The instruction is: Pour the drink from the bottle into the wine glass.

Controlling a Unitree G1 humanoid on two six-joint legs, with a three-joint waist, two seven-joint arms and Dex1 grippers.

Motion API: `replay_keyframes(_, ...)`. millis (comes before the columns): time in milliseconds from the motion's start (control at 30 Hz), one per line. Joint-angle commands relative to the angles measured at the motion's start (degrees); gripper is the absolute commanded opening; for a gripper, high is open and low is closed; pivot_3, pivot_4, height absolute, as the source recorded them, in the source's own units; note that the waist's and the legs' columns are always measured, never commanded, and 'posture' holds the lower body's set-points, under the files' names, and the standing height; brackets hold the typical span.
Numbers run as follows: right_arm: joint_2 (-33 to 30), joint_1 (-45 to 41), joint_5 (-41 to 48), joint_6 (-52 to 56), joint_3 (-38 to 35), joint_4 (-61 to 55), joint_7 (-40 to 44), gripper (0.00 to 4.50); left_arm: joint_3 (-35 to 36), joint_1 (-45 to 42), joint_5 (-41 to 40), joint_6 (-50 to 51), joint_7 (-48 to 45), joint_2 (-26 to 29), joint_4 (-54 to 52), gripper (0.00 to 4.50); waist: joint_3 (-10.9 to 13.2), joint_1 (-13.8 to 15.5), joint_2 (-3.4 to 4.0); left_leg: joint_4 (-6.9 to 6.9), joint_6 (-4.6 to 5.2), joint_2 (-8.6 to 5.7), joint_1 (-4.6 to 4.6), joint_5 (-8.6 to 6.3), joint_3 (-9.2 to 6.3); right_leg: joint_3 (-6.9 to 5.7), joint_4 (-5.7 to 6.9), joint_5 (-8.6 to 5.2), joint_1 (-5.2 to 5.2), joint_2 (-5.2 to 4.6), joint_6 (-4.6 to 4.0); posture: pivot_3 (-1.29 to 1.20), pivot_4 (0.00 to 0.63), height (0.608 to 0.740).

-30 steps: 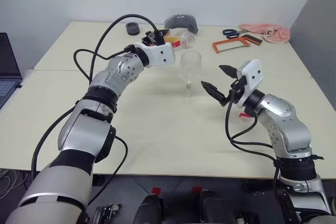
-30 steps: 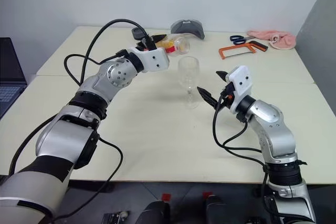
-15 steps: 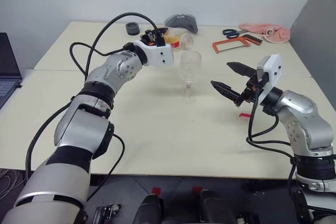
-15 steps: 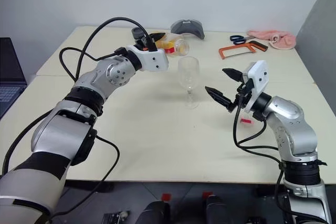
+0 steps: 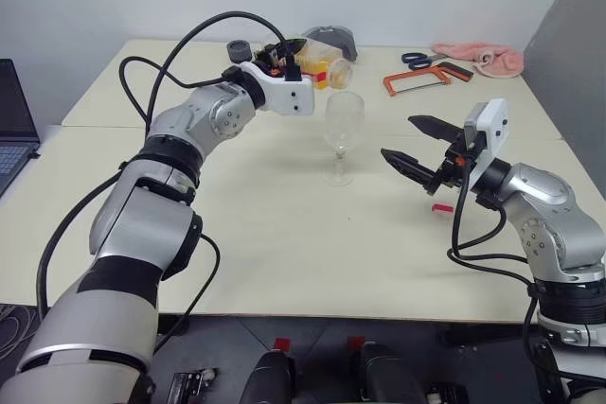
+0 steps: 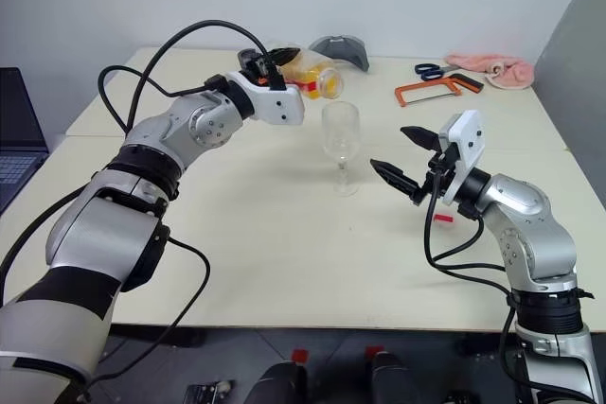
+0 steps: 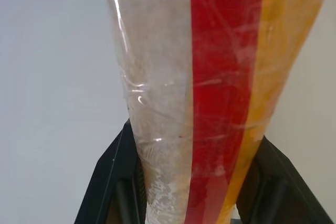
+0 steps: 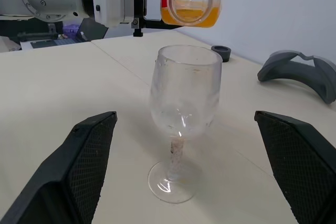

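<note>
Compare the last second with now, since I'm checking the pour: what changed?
The right gripper, open, backed away from the wine glass. The left gripper, shut on the bottle, lifted it slightly. The glass stayed put, no drink in it.

Counter layout with glass at centre

The wine glass [image 5: 342, 135] stands upright mid-counter [image 5: 284, 234]. Above and just behind-left of its rim, the bottle [image 5: 318, 59] lies tipped on its side in the left end effector [image 5: 287, 52], mouth toward the glass, the drink [image 8: 190, 15] pooled along its lower side. The right end effector [image 5: 414, 144] hangs to the glass's right, apart from it. Along the far edge sit a small round cap [image 5: 239, 50] at left, a hacksaw [image 5: 426, 77], scissors [image 5: 417, 59] and a cloth [image 5: 481, 57] at right.
</note>
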Motion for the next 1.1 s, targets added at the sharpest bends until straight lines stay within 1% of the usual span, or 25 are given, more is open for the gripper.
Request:
replay_keyframes(33, -0.21, -0.04, 0.49, -0.41, -0.49, -2.26, -0.24, 4.50, -0.30, -3.12, 0.60, -0.47, 2.16, 1.02, -0.41, 1.67, 0.00, 0.00, 0.00, 0.00, 0.00, 0.00, 0.00, 0.00, 0.00, 0.00, 0.00, 0.00, 0.00, 0.00, 0.00, 0.00, 0.150, 0.740)
replay_keyframes(1100, 0.55, 1.16, 1.49, 0.92, 1.29, -5.23, -1.52, 4.50, -3.73, -6.54, 4.25, 1.42, 6.41, 1.31, 2.51, 1.67, 0.00, 0.00, 0.00, 0.02, -0.01, -0.01, 0.00, 0.00, 0.01, 0.00, 0.02, 0.00, 0.00, 0.00, 0.00, 0.00, 0.150, 0.740)
